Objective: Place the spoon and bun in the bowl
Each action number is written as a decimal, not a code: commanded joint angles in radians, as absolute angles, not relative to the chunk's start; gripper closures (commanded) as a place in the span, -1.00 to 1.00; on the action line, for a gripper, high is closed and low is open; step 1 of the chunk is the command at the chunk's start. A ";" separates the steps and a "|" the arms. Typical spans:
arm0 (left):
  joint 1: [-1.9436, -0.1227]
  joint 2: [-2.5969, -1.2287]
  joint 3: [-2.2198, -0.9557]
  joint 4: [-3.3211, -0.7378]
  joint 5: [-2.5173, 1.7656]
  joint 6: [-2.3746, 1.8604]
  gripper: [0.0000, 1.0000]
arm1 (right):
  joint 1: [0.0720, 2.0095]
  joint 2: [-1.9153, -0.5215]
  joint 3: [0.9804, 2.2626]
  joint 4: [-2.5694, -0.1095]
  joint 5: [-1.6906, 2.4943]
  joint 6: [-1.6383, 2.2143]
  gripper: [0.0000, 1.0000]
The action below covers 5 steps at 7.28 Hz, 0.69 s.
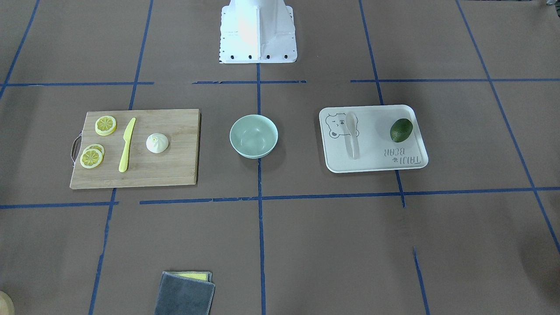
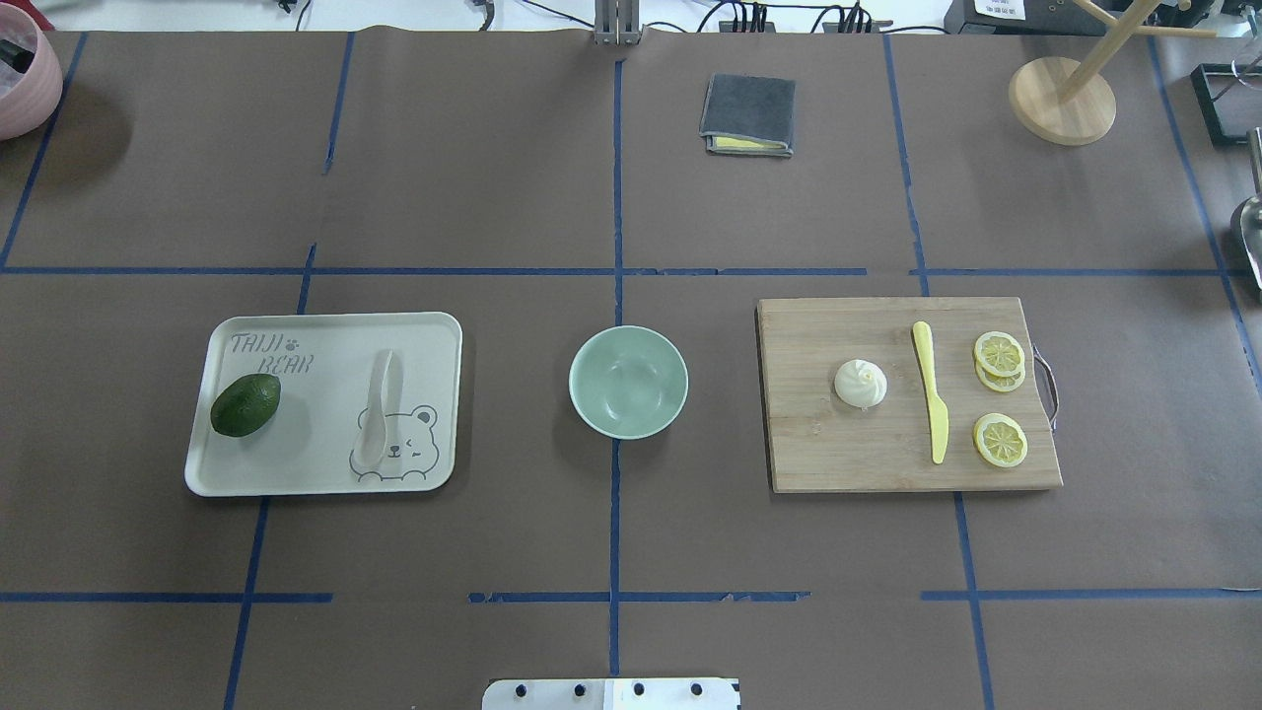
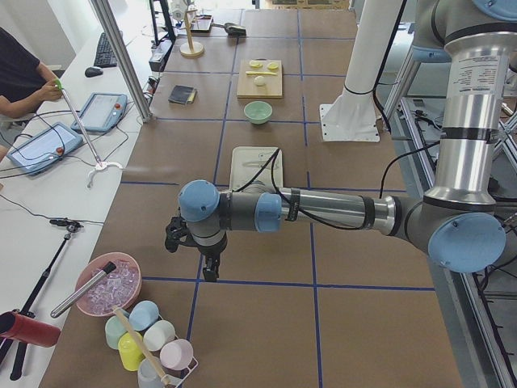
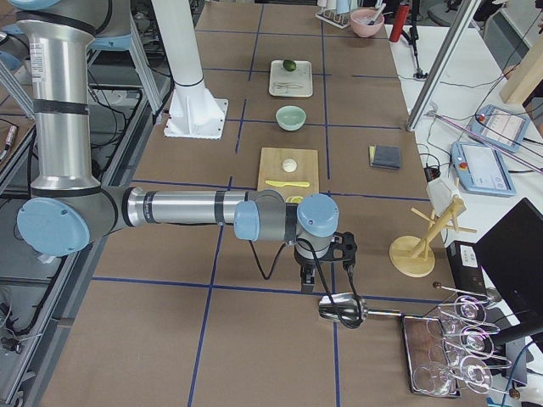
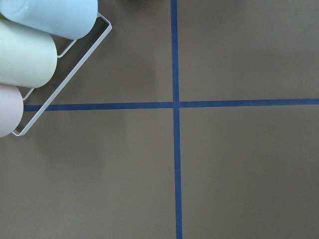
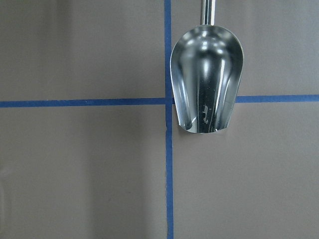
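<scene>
Bowl: I see the mint-green bowl [image 2: 628, 382] upright in the middle of the table [image 2: 513, 197], with nothing in it.
Spoon: the off-white spoon [image 2: 375, 409] lies flat on the bear-print tray [image 2: 325, 320], well apart from the bowl on the robot's left side, handle pointing away from the robot.
Bun: the white bun [image 2: 861, 383] sits peak-up on the wooden cutting board [image 2: 838, 454], on the bowl's other side and at about the spoon's distance from it.
Tray company: a dark green fruit [image 2: 245, 404] shares the tray, farther from the bowl than the spoon (not touching it).
Board company: a yellow knife [image 2: 932, 394] and lemon slices [image 2: 1000, 352] lie beyond the bun, away from the bowl.
Left arm: the left arm [image 3: 323, 212] reaches far out past the tray from the bowl, wrist pointing down over bare table near a rack of pastel cups [image 5: 30, 59]; I cannot tell how its jaws stand.
Right arm: the right arm [image 4: 187, 208] hangs far past the board from the bowl, above a metal scoop [image 6: 207, 79]; its jaws I cannot tell either.
Cloth: a folded grey cloth [image 2: 747, 114] lies beyond the bowl, toward the operators' side.
</scene>
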<state>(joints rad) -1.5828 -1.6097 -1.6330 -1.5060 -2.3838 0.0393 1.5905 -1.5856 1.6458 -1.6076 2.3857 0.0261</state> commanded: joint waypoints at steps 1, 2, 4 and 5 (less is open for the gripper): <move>-1.554 -1.623 -1.666 -1.634 -2.387 0.037 -1.00 | 1.588 -1.568 1.673 -1.608 2.387 0.028 -1.00; -1.524 -1.624 -1.686 -1.697 -2.390 0.022 -1.00 | 1.588 -1.566 1.687 -1.608 2.388 0.029 -1.00; -1.377 -1.625 -1.779 -1.802 -2.407 -0.233 -1.00 | 1.563 -1.546 1.698 -1.609 2.387 0.035 -1.00; -1.320 -1.623 -1.810 -1.846 -2.401 -0.315 -1.00 | 1.556 -1.519 1.713 -1.609 2.382 0.037 -1.00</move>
<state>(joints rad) -1.3994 -1.6242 -1.7639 -1.7834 -2.4051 -0.1887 1.5677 -1.5462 1.6997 -1.6085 2.3867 0.0341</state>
